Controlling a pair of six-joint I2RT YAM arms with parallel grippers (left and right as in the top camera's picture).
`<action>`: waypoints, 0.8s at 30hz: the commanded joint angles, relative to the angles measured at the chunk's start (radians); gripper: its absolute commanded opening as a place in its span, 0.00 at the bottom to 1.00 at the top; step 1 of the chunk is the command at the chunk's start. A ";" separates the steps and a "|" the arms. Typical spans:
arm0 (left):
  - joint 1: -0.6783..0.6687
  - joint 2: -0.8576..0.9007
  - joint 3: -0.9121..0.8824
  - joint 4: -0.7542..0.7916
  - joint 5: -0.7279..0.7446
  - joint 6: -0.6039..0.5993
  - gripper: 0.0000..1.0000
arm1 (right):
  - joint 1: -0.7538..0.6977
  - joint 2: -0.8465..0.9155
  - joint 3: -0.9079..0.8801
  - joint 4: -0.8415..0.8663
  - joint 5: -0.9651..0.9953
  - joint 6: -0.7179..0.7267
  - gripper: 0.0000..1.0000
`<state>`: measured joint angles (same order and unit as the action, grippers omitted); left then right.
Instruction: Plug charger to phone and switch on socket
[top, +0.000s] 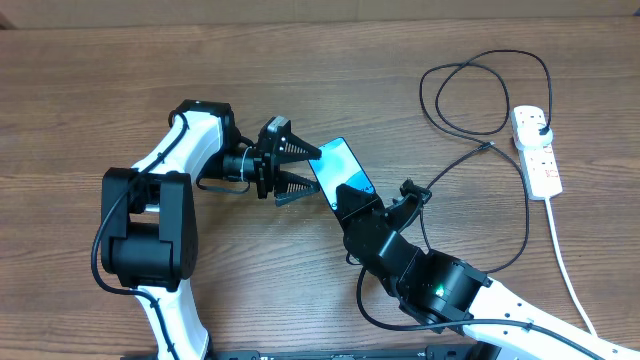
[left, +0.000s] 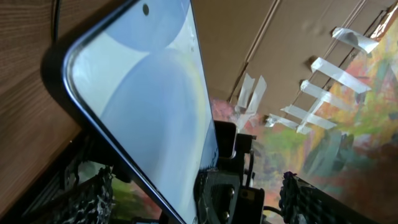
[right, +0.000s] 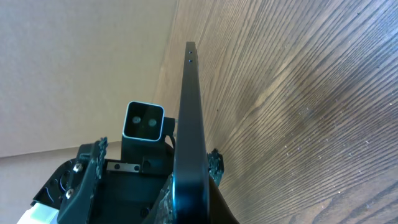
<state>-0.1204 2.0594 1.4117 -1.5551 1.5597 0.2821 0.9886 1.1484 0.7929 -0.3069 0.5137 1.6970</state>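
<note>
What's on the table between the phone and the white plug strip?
In the overhead view, the charger lies between the phone and the socket: its thin black cable and small plug tip, on the bare wooden table.

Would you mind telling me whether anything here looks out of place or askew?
The phone is not lying flat: the right gripper holds it tilted by one end, while the charger's plug tip lies apart from it on the table, unconnected.

Wood-grain table (top: 100, 90) meets a plain cardboard wall (right: 81, 50).
</note>
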 joint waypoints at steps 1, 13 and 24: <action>0.001 -0.027 0.006 0.067 0.020 -0.175 0.89 | -0.003 -0.007 0.020 0.019 0.036 0.005 0.04; -0.041 -0.027 0.006 0.386 0.003 -0.562 0.88 | -0.003 0.041 0.020 0.052 0.035 0.005 0.04; -0.047 -0.027 0.006 0.477 -0.156 -0.889 0.24 | -0.003 0.043 0.020 0.052 0.097 0.005 0.04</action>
<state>-0.1623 2.0579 1.4117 -1.0798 1.4578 -0.4702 0.9878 1.2018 0.7929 -0.2623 0.5438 1.7252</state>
